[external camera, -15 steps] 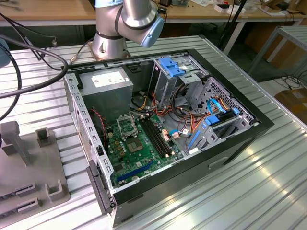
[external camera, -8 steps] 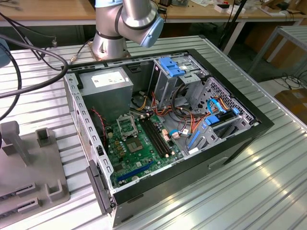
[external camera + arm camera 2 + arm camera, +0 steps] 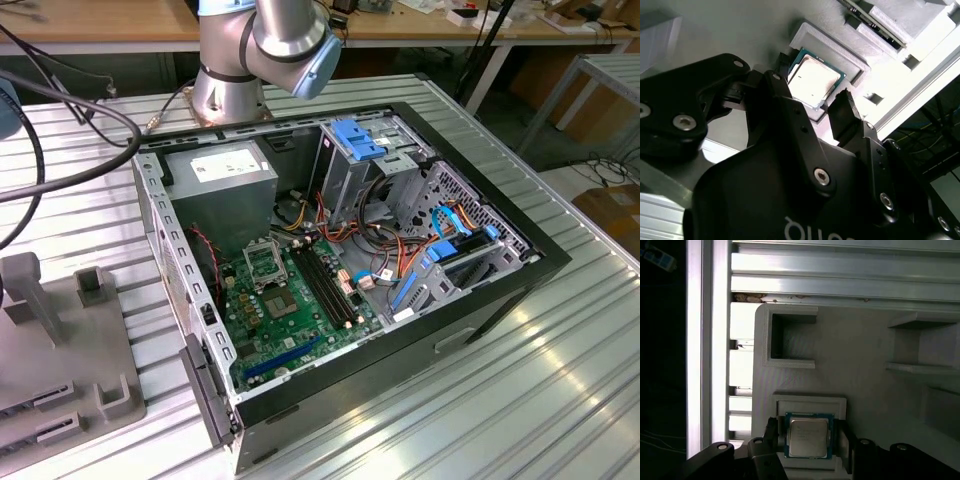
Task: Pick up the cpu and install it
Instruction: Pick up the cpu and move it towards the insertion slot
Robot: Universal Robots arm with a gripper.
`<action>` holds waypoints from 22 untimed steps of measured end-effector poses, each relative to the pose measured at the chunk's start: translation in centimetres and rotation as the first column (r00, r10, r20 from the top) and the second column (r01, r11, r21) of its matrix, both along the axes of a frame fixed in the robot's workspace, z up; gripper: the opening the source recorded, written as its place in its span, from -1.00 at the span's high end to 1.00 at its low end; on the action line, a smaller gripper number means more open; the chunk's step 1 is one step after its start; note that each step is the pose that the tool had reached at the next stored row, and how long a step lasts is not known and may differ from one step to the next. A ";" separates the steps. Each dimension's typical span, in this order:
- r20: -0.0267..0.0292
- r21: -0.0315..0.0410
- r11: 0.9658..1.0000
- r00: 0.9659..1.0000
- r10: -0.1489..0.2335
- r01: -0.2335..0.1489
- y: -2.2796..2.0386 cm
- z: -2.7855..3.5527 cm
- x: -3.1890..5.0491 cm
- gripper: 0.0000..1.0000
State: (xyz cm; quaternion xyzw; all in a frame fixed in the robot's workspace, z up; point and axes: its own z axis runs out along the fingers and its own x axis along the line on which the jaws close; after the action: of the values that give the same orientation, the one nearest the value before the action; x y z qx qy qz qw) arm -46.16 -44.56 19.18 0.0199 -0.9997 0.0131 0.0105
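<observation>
The cpu (image 3: 808,437) is a square chip with a silver lid and a green rim. It lies flat in a raised nest of the grey holder (image 3: 855,355). In both wrist views my gripper (image 3: 807,439) straddles it, one black finger (image 3: 771,432) on each side and a small gap to the chip's edges, so it stands open. The chip (image 3: 812,80) shows bright between the fingertips (image 3: 842,107). In the exterior view the motherboard's empty socket (image 3: 262,262) sits inside the open computer case (image 3: 520,270).
The grey holder block (image 3: 60,340) lies at the exterior view's left on the ribbed metal table (image 3: 520,400). Black cables (image 3: 60,110) cross above it. The arm's base (image 3: 235,80) stands behind the case, which holds a power supply (image 3: 225,185), drive cages and wire bundles.
</observation>
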 end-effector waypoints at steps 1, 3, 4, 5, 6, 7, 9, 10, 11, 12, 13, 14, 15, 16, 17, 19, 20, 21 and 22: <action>0.000 0.000 1.000 1.000 0.000 0.000 0.00 0.01 0.00 -0.17; 0.000 0.000 1.000 1.000 0.000 0.000 0.00 0.02 0.00 -0.17; 0.000 0.000 1.000 1.000 0.000 0.000 0.00 0.02 0.00 -0.17; 0.000 0.000 1.000 1.000 0.000 0.000 0.00 0.02 0.00 -0.17; 0.000 0.000 1.000 1.000 0.000 0.000 0.00 0.03 0.00 -0.14; 0.000 0.000 1.000 1.000 0.000 0.000 0.00 0.04 0.00 -0.14; 0.000 0.000 1.000 1.000 0.000 0.000 0.00 0.04 0.00 0.05; 0.000 0.000 1.000 1.000 0.000 0.000 0.00 0.04 0.00 0.05; 0.000 0.000 1.000 1.000 0.000 0.000 0.00 0.04 0.00 0.05; 0.000 0.000 1.000 1.000 0.000 0.000 0.00 0.05 0.00 0.05; 0.000 0.000 1.000 1.000 0.000 0.000 0.00 0.06 0.02 0.05; 0.000 0.000 1.000 1.000 -0.002 0.002 0.00 0.05 0.09 0.05; 0.000 0.000 1.000 1.000 -0.006 0.006 0.00 0.04 0.14 0.05; 0.000 0.000 1.000 1.000 -0.007 0.007 0.00 0.04 0.15 0.05; 0.000 0.000 1.000 1.000 -0.007 0.007 -0.01 0.04 0.15 0.05; 0.000 0.000 1.000 1.000 -0.007 0.007 0.00 0.04 0.15 0.05; 0.000 0.000 1.000 1.000 -0.007 0.007 0.00 0.04 0.15 0.05; 0.000 0.000 1.000 1.000 -0.007 0.007 0.00 0.04 0.16 0.04; 0.000 0.002 1.000 1.000 -0.008 0.008 0.00 0.05 0.26 -0.09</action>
State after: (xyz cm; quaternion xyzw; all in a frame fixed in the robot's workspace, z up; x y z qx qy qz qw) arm -45.90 -44.56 19.23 0.0160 -0.9997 0.0123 0.0108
